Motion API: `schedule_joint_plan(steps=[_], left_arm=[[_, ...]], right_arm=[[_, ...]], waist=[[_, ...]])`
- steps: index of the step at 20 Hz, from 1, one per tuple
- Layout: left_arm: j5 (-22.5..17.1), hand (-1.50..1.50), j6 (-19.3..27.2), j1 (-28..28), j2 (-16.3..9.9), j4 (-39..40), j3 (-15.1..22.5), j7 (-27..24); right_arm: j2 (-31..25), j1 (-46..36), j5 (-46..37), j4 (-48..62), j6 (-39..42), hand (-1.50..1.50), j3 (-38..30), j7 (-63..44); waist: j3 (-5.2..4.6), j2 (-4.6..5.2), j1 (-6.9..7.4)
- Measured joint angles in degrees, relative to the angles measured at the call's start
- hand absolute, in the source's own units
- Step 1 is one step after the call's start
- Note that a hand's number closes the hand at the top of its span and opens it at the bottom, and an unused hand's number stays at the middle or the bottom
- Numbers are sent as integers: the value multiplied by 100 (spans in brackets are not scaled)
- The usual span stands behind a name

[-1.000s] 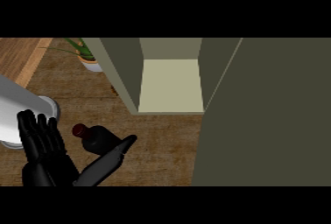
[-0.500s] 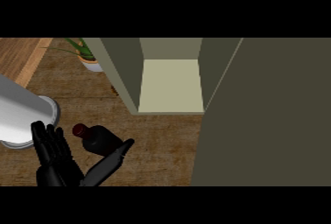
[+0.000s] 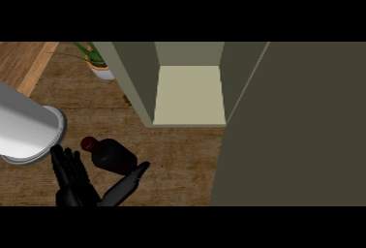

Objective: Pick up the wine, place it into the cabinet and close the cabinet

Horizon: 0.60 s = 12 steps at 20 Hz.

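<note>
Wine (image 3: 111, 156) stands between the spread, straight fingers and thumb of one hand (image 3: 80, 186); wrist cut off below.

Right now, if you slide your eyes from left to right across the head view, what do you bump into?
Grey-white cylinder → hand → wine bottle → open cabinet shelf → cabinet door. The potted plant sits far back, above the bottle, so I left it out of the order.

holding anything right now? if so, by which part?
Nothing is held. The one hand in view is open, straight fingers on one side and thumb on the other side of the wine bottle, which stands on the counter, ungripped.
</note>
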<state>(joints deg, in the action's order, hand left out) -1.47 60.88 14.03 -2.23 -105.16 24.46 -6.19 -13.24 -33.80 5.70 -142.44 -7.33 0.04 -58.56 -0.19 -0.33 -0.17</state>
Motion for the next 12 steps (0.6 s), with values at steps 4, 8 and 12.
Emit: schedule_joint_plan(steps=[4, 8, 12], left_arm=[[-793, -150, -442, 184, 136, 409, -232, -895], [-1583, -150, -971, 144, 189, 1022, -641, -1711], [-2238, -150, -1433, 55, 209, 1745, -933, -2463]], right_arm=[[-38, -71, 0, 5, -11, -150, -29, -15], [-29, -80, -14, 6, -26, -150, 44, 14], [-75, -190, 3, -9, -54, -150, -10, -63]], waist=[[3, 1, 9], [5, 6, 4], [6, 5, -17]])
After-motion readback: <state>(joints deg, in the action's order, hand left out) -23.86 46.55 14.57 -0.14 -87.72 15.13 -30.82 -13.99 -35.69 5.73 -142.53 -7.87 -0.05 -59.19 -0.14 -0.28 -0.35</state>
